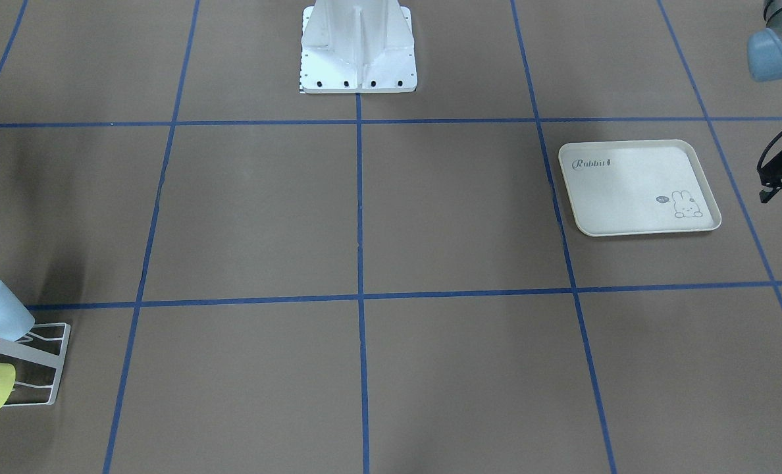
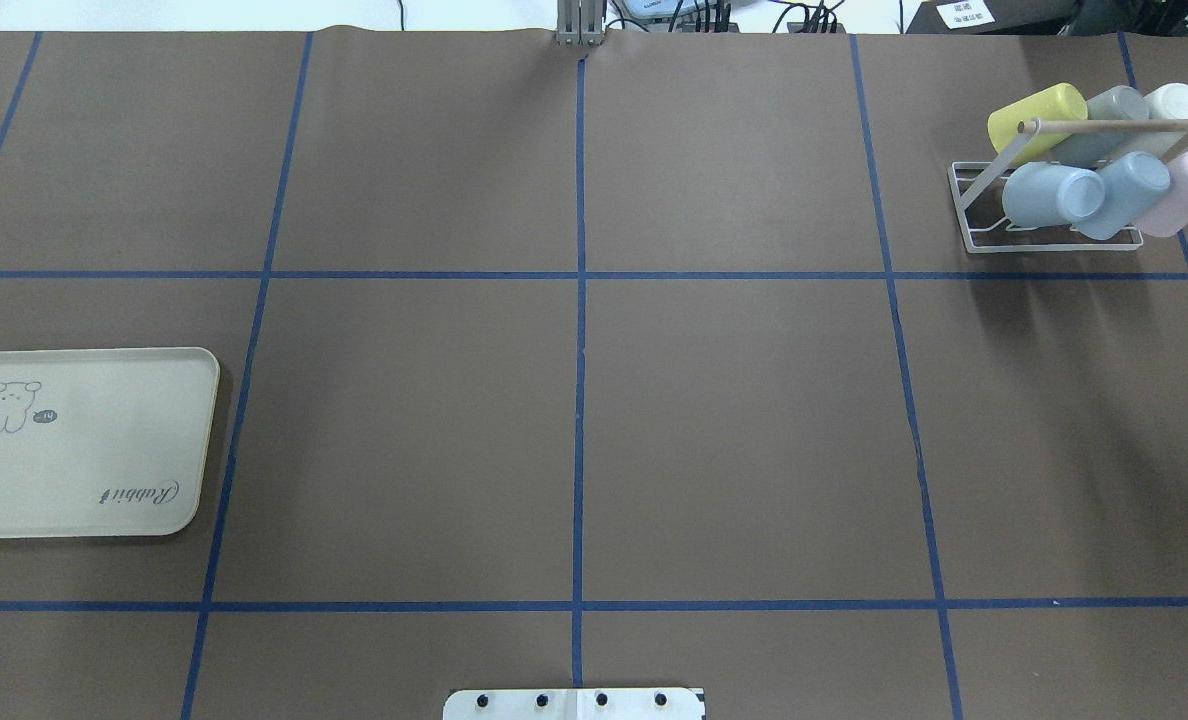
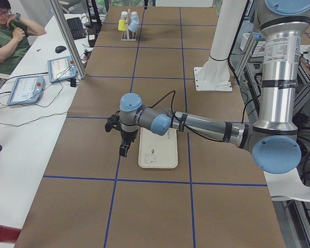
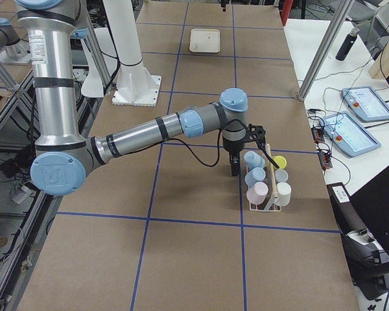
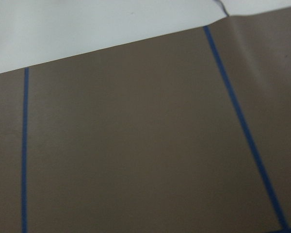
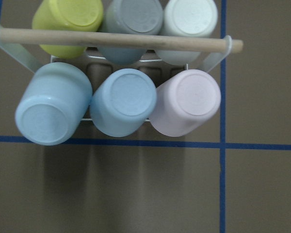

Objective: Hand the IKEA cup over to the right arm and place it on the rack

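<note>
The white wire rack with a wooden bar stands at the far right and holds several IKEA cups mouth-down. The back row is yellow, grey and white. The front row is light blue, blue and pink. My right gripper hangs just beside the rack's front row with no cup in it; I cannot tell whether it is open or shut. My left gripper hovers beside the tray, its finger state unclear, and no cup shows in it.
The cream rabbit-printed tray lies bare on the robot's left side. The white robot base stands at the near middle edge. Blue tape lines grid the brown table. A person sits at a side desk with tablets.
</note>
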